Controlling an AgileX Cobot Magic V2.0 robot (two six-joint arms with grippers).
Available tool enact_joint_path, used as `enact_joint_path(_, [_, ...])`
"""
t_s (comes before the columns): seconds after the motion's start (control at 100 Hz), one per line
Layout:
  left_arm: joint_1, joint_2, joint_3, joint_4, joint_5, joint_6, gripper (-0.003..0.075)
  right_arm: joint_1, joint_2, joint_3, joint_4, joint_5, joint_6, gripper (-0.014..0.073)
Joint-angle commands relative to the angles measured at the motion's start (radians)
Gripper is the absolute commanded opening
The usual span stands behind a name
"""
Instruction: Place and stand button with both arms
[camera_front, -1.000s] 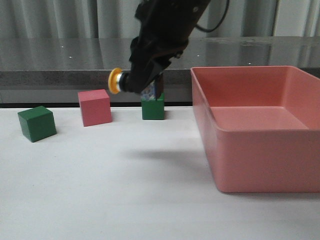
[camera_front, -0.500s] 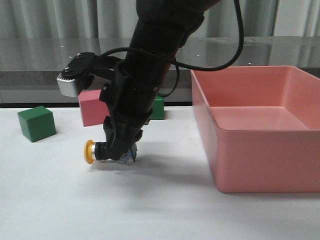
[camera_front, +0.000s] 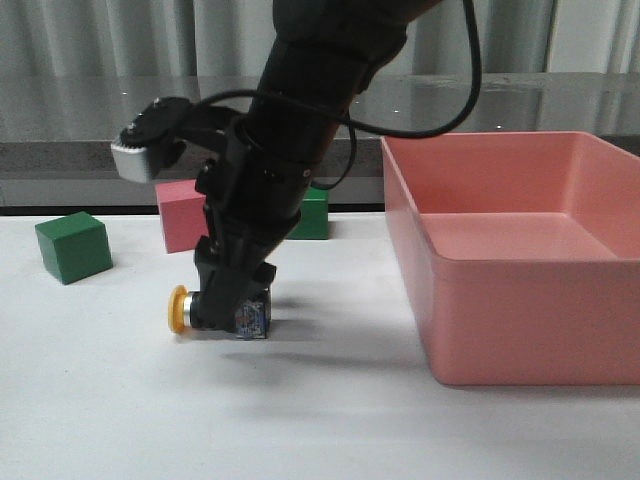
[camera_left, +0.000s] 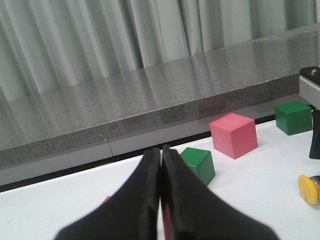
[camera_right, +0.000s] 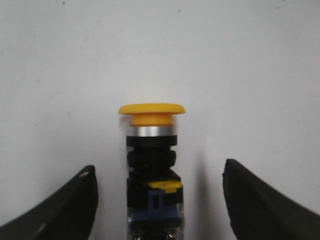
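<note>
Jaws of the right gripper (camera_right: 155, 200) stand wide apart, touching nothing — the button (camera_right: 151, 165) lies on its side on the white surface (camera_front: 330, 400) midway between them, yellow cap pointing away from the wrist. Jaws of the left gripper (camera_left: 161, 195) are pressed together — holding nothing.

A white bench (camera_front: 330, 420) carries a large pink plastic bin (camera_front: 520, 260) on its right side, open at the top. At the far left stands a green cube (camera_front: 73, 246). A pink cube (camera_front: 188, 214) sits near it, farther back. A second green cube (camera_front: 310, 214) stands beyond that. Behind the bench runs a grey speckled ledge (camera_left: 150, 100), backed by pale curtains (camera_left: 100, 40).
</note>
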Motion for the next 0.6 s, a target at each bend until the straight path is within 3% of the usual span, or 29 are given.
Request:
enact_joint_path(0.0, [0.004, -0.001, 0.046, -0.002, -0.078, -0.009, -0.0020, -0.003, -0.131, -0.031, 0.024, -0.020, 0.033, 0.0547])
enact_joint_path(0.08, [0.004, -0.001, 0.046, -0.002, -0.078, -0.009, -0.0020, -0.008, -0.193, -0.031, 0.018, 0.001, 0.087, 0.0518])
enact_joint_path(0.15, [0.004, -0.001, 0.046, -0.002, -0.078, -0.009, -0.0020, -0.022, -0.256, -0.031, 0.015, 0.030, 0.138, 0.0437])
enact_joint_path(0.39, [0.004, -0.001, 0.046, -0.002, -0.078, -0.009, -0.0020, -0.162, -0.475, -0.031, 0.005, 0.213, 0.269, -0.0079])
enact_joint_path(0.59, [0.004, -0.001, 0.046, -0.002, -0.078, -0.009, -0.0020, -0.338, -0.628, 0.002, 0.004, 0.297, 0.372, -0.0061])
